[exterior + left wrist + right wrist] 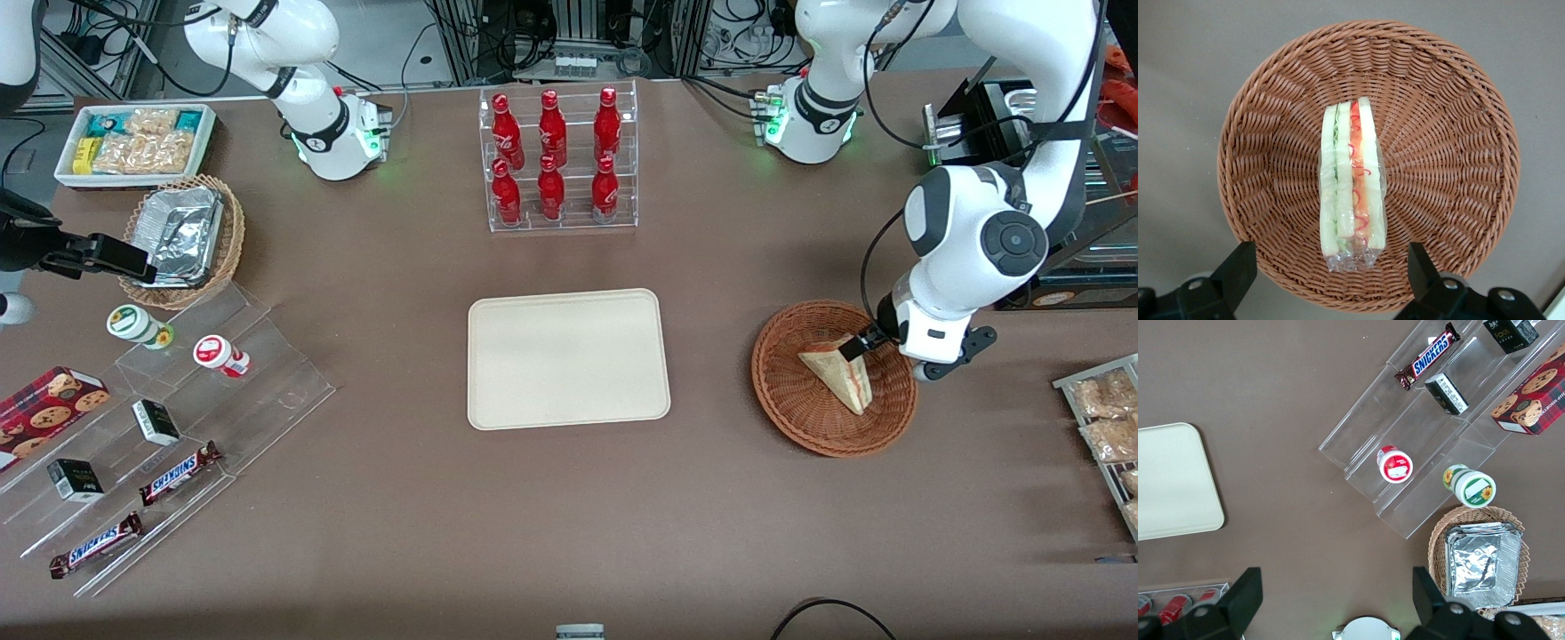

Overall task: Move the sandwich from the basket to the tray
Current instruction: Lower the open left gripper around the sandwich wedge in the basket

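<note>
The gripper hangs over the reddish-brown basket, its two black fingers spread wide and holding nothing. The sandwich lies inside the basket, and its wrapped end falls in the gap between the fingers, touching neither one (the wrist view shows bare wicker on both sides of it). It rests on its side with the filling edge up, so the green and red layers show between the pale bread slices under the clear wrap. In the front view the gripper sits above the sandwich's wide end, high over the basket. The cream tray lies flat on the brown worktop, well apart from the fingers, toward the parked arm's end.
</note>
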`<state>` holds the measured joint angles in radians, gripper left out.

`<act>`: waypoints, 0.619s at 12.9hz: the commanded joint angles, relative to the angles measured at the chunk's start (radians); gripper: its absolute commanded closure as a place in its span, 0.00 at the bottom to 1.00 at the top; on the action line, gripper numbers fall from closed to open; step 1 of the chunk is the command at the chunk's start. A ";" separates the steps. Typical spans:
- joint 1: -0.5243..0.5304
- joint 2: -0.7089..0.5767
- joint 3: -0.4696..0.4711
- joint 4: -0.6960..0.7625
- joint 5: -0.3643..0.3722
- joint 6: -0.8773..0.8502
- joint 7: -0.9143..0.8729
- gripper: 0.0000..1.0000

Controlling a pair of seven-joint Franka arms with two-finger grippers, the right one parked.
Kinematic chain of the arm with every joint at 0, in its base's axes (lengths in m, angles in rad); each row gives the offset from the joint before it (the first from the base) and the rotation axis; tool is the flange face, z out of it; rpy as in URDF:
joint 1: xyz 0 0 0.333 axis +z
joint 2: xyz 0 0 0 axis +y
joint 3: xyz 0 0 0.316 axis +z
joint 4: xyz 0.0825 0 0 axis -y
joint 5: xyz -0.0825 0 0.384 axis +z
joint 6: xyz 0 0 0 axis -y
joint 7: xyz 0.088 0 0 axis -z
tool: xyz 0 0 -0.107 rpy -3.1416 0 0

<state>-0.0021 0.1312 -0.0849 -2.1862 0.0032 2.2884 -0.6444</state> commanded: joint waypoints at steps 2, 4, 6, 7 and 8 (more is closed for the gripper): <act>-0.024 -0.002 0.002 -0.026 0.001 0.051 -0.041 0.00; -0.024 0.008 0.002 -0.033 0.000 0.081 -0.041 0.00; -0.024 0.016 0.002 -0.052 0.000 0.130 -0.041 0.00; -0.024 0.018 0.002 -0.056 0.000 0.143 -0.041 0.00; -0.022 0.024 0.002 -0.063 0.001 0.157 -0.041 0.00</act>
<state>-0.0181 0.1529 -0.0851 -2.2283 0.0032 2.4056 -0.6642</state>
